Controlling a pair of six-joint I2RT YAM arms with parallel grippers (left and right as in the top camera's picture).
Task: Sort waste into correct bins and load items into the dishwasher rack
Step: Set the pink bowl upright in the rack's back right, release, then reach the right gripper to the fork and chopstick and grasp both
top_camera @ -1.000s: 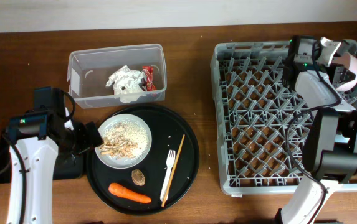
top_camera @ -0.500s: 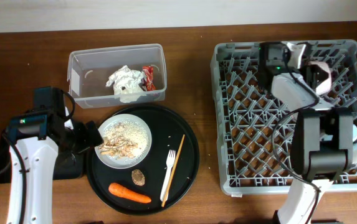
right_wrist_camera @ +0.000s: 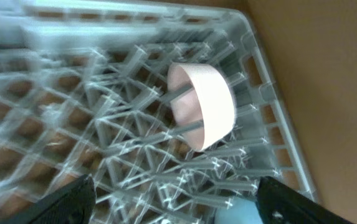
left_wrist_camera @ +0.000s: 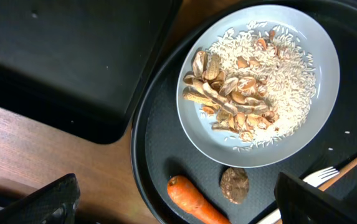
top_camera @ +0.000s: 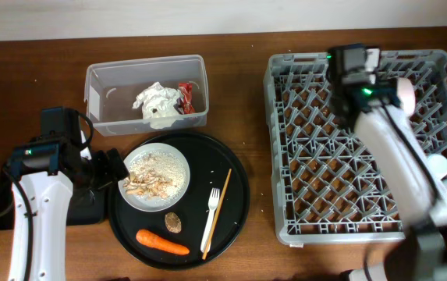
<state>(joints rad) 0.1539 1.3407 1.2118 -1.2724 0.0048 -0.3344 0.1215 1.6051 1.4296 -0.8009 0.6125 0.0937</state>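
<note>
1. Dishwasher rack (top_camera: 309, 179): grey, with a lattice grid pattern.
2. Bowl (right_wrist_camera: 206, 102): pinkish-white.
3. Plate (left_wrist_camera: 290, 149): white, carrying beige food scraps (left_wrist_camera: 225, 93).
4. Carrot (top_camera: 162, 243): orange. Lump (top_camera: 173, 223): brown.
5. Round tray (top_camera: 239, 191) and flat tray (left_wrist_camera: 53, 56): black.
6. Tub (top_camera: 94, 94): clear. Napkin (top_camera: 154, 101): white. Wrapper (top_camera: 186, 96): red-and-white.
7. Table (top_camera: 246, 101): brown wood grain.

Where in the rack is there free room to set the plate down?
The rack's left half, from its left wall to the middle, is bare. The right side is crowded: a bowl near the far corner, cups along the right wall.
</note>
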